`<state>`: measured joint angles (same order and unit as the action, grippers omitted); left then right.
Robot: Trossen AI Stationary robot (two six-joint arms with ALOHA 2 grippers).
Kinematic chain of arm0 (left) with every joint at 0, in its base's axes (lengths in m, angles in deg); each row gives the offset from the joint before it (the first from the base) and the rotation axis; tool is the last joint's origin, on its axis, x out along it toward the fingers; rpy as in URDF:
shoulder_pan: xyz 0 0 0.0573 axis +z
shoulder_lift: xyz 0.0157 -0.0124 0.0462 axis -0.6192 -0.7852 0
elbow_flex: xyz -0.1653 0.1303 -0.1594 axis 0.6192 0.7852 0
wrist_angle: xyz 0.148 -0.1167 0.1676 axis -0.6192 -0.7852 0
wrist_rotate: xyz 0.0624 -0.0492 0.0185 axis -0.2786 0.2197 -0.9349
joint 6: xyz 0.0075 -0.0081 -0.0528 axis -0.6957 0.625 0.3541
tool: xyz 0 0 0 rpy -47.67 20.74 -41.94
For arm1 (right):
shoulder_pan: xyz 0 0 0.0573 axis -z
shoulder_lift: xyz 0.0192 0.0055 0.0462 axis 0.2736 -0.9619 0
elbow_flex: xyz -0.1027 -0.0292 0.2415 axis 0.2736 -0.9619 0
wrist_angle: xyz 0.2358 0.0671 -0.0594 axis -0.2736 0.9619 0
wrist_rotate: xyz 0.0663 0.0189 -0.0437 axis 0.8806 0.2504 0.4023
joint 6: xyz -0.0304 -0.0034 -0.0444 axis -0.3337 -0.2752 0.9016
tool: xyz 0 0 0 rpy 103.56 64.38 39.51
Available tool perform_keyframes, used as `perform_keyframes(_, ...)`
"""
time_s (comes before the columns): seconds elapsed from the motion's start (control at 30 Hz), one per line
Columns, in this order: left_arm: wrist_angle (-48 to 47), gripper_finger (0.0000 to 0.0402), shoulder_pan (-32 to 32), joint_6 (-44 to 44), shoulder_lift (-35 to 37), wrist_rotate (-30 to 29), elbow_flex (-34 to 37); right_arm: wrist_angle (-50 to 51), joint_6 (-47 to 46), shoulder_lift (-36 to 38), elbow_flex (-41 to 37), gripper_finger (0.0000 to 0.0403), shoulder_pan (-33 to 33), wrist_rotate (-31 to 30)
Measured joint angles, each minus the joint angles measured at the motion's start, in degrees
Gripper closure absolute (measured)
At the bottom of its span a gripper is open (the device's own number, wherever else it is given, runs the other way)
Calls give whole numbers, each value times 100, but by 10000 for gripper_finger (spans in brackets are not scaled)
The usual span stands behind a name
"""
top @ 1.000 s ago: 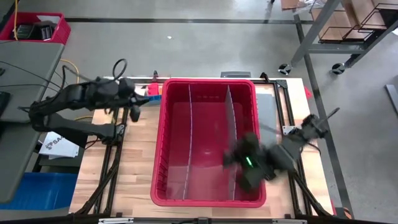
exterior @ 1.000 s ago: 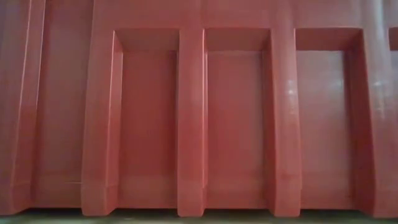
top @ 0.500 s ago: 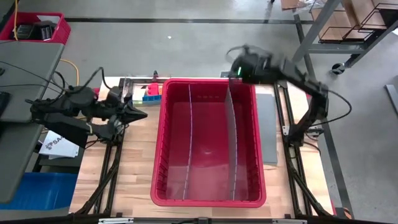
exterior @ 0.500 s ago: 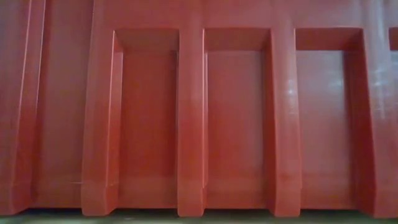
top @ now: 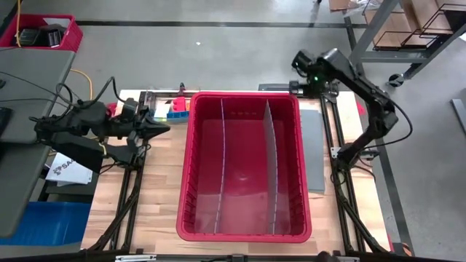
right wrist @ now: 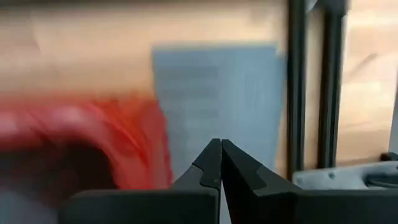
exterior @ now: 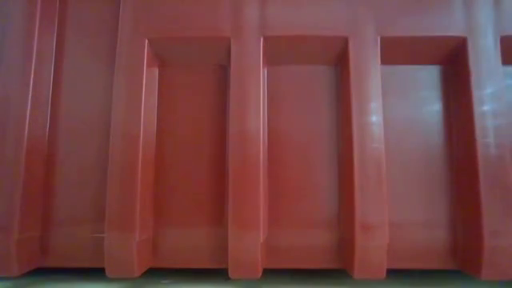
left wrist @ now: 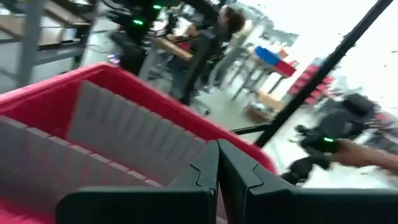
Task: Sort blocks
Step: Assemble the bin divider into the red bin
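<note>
The right gripper (right wrist: 219, 163) shows its two dark fingers (right wrist: 208, 165) pressed together to a point, with nothing between them. Past the tips lies a flat grey sheet (right wrist: 217, 93) on the wooden desk (right wrist: 93, 34), and beside the sheet a blurred red bin (right wrist: 81, 143) fills one side with a dark hollow in it. On the sheet's other side two dark rails (right wrist: 311, 87) run along the desk, side by side.

You have a glossy, smooth red plastic bin (top: 193, 175) with ribbed walls, and matt grey dividers (top: 271, 160) inside it. The tabletop (top: 156, 189) is pale wood with visible grain. Each pincer (left wrist: 218, 163) looks like matt black plastic.
</note>
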<state>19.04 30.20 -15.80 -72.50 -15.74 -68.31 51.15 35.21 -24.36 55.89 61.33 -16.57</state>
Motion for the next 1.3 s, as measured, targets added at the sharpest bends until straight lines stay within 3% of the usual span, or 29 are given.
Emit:
perform_keyframes(0.13,-766,401,0,-96,-83,-766,-1,-5,891,420,-888,403,-349,486)
perform_keyframes(0.2,-1391,401,2,271,-229,-1334,28,-8,1292,674,-1279,403,-627,655)
perform_keyframes(0.27,-1941,402,9,631,-381,-1522,150,12,1661,996,-1581,403,-934,722)
perform_keyframes(0.53,-2111,401,-129,368,-476,-389,344,-200,3122,2423,-2676,403,-2032,975)
perform_keyframes(0.63,-2499,402,-217,402,-391,-453,353,-706,3189,2840,-3128,403,-2504,1414)
perform_keyframes(0.73,-2873,402,-251,251,-322,-449,353,-1278,3011,3138,-3446,403,-2996,1464)
perform_keyframes(0.83,-3270,401,-254,26,-322,-101,353,-1567,2985,3208,-3596,403,-3404,1363)
perform_keyframes(0.97,-3548,402,-251,-205,-322,-108,353,-2008,2687,3073,-3731,403,-3731,1223)
perform_keyframes(1.3,-4126,401,-251,-464,-215,-71,353,-3496,1968,2095,-3785,403,-4467,1338)
